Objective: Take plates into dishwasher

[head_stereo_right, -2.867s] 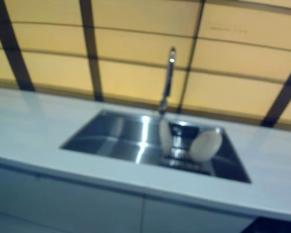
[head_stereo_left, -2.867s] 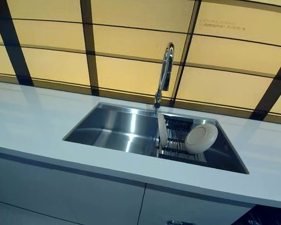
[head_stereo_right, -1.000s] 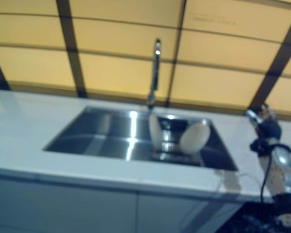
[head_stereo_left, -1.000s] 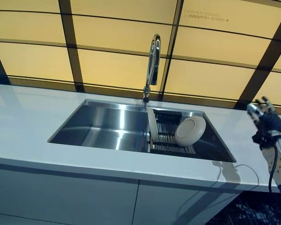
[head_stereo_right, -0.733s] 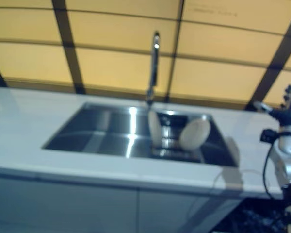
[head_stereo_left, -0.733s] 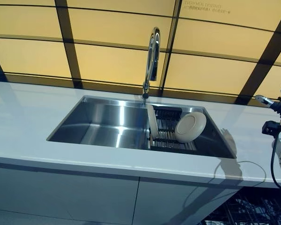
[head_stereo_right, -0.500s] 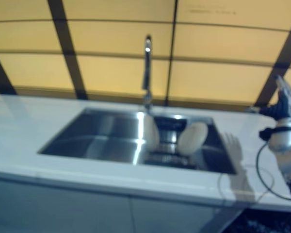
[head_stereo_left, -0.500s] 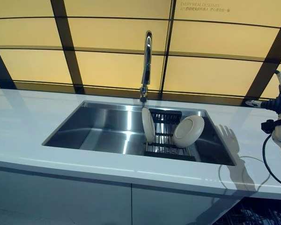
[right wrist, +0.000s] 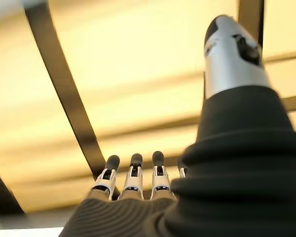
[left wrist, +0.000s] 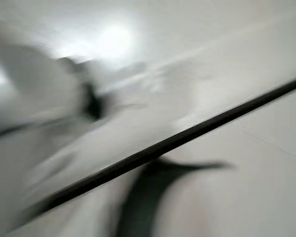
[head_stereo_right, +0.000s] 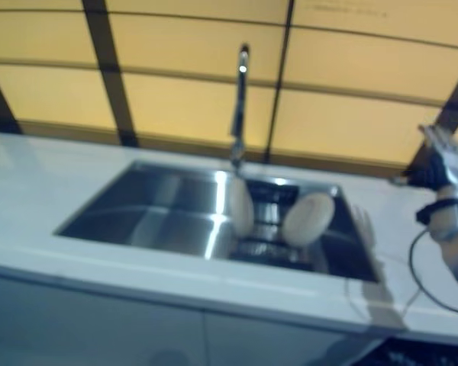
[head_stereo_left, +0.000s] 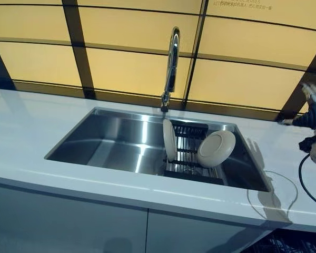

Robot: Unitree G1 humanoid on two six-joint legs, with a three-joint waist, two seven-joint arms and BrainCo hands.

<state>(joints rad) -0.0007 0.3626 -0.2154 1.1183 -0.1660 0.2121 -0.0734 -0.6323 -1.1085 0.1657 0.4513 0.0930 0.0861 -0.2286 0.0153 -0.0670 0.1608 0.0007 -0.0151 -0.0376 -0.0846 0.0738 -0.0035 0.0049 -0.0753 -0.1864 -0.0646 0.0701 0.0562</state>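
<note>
Two plates (head_stereo_left: 216,148) racked in sink (head_stereo_left: 110,138), white counter (head_stereo_left: 26,126)

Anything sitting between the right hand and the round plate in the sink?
Nothing. In the left eye view only bare counter and the sink's right rim lie between the right hand and the plate.

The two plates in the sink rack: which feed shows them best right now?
The left eye view: both plates stand clearly in the rack at the sink's right end. The right eye view shows the same pair, blurred. Neither wrist view shows them; the right hand, open, faces the yellow wall panels.
</note>
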